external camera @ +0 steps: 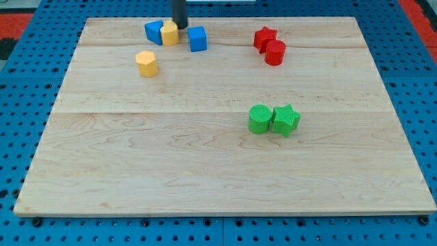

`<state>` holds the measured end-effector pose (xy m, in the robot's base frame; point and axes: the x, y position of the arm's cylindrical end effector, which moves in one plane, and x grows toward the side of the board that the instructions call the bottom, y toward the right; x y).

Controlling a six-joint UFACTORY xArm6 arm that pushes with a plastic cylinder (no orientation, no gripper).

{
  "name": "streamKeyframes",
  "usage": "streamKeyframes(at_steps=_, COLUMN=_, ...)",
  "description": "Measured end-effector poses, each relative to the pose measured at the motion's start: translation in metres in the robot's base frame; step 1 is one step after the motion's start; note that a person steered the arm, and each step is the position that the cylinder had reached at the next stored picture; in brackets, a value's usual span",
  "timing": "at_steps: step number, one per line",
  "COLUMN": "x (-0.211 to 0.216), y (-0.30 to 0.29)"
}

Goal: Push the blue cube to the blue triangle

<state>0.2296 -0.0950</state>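
The blue cube (197,39) sits near the view's top, left of centre. The blue triangle (153,32) lies to its left, with a yellow block (169,33) touching the triangle and lying between the two blue blocks. My rod comes down from the view's top and my tip (180,26) stands just behind the gap between the yellow block and the blue cube, close to both.
A yellow hexagon-like block (146,63) lies below the triangle. A red star (264,37) and red cylinder (274,52) touch at the top right. A green cylinder (259,119) and green star (285,119) touch at centre right. The wooden board (136,171) lies on blue pegboard.
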Motion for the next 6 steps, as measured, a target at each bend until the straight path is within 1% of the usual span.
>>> streamKeyframes(at_steps=1, x=0.068, y=-0.031)
streamKeyframes(at_steps=2, x=0.083, y=-0.024)
streamKeyframes(at_steps=3, x=0.082, y=0.058)
streamKeyframes(at_steps=4, x=0.052, y=0.113)
streamKeyframes(at_steps=5, x=0.033, y=0.075)
streamKeyframes(at_steps=6, x=0.027, y=0.016)
